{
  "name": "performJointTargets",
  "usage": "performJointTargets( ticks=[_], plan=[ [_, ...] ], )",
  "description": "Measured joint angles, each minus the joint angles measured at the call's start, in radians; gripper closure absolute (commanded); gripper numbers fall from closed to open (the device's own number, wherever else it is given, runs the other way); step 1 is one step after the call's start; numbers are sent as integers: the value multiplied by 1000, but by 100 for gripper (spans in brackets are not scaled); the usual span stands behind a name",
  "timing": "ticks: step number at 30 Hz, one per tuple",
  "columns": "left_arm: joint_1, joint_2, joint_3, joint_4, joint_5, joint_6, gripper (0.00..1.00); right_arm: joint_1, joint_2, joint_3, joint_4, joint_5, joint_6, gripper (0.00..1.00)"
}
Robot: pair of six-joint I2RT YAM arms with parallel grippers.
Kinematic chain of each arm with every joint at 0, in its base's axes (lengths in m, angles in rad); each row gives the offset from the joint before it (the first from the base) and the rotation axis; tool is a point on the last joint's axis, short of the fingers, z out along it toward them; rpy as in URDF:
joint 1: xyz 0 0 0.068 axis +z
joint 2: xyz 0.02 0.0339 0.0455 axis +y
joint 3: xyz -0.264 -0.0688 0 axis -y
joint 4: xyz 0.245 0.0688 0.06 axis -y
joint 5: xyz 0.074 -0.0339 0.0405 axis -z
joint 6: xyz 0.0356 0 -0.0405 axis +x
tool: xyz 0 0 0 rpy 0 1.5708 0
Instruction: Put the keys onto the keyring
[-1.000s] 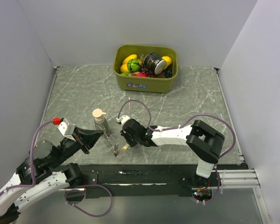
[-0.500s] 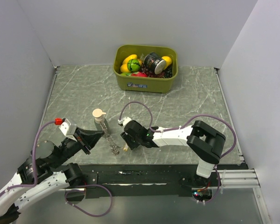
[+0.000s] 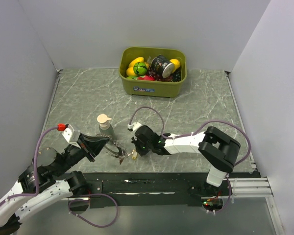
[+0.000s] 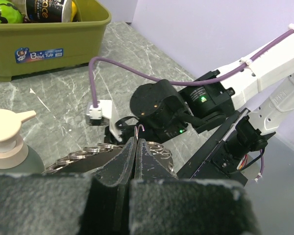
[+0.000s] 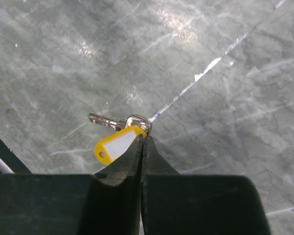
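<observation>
Close to the near edge of the table [image 3: 201, 103], left of its middle, the left pincer [image 4: 135, 140] is fully closed with the keyring [image 3: 116, 150] caught between its tips; silvery loops fan out on both sides of the fingers and part of the chain hangs in the air just in front of a soap bottle [image 3: 104, 123]. Just to its right, the right pincer [image 5: 143, 141] is closed too, its tips meeting on the small ring of the yellow-tagged key [image 5: 115, 146], which rests flat on the table. The step in hand looks like picking up this key for threading. Next, the key needs lifting and its ring working onto the chain, which calls for a steady left hold. No red or blue key shows.
</observation>
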Motion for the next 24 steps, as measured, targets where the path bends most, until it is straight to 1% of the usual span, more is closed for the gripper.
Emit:
performJointTargets(
  ticks=[5,11,18,20,24],
  plan=[
    [0,0,0,0,0,0,99,-13,-67,-55,11,-32,4,100],
    [0,11,0,3,8,8,99,-18,-187,-67,1,-47,-8,100],
    [0,97,0,5,61,51,99,-22,-354,-96,-13,-46,-56,100],
    [0,116,0,6,75,63,99,-24,-367,-102,-22,-39,-58,100],
    [0,151,0,13,98,85,99,-29,-314,-122,-29,-12,-26,100]
  ],
)
